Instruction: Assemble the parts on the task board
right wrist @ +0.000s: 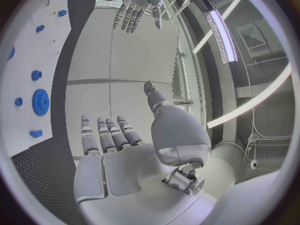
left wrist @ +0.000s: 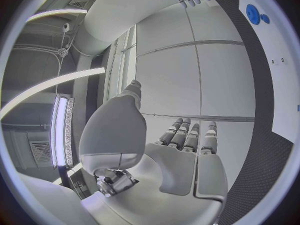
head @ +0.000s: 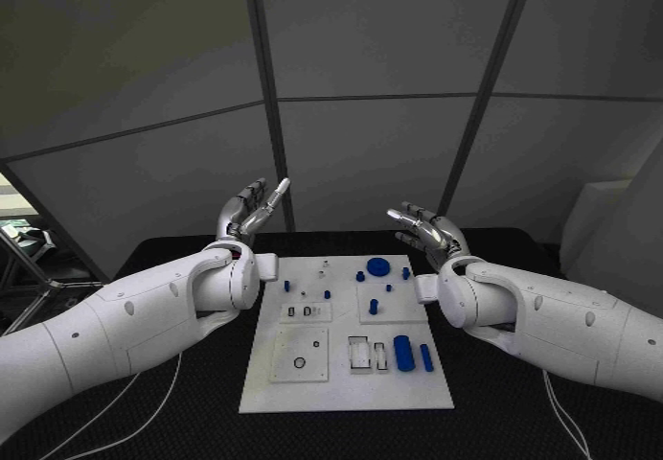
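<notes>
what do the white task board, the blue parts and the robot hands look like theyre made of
White rectangular task board: looks like matte plastic, flat and glare-free, though painted metal is possible.
Small blue parts, such as the round blue gear: probably moulded or printed plastic, uniform colour, dull sheen.
Left hand and right hand: silver, metallic-looking fingers with bright highlights; could be coated plastic.

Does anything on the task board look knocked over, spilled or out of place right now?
Nothing stands out. The task board lies square on the black table, the blue parts sit on it in tidy groups, and both hands, left hand and right hand, are raised, open and empty beside the board.
</notes>
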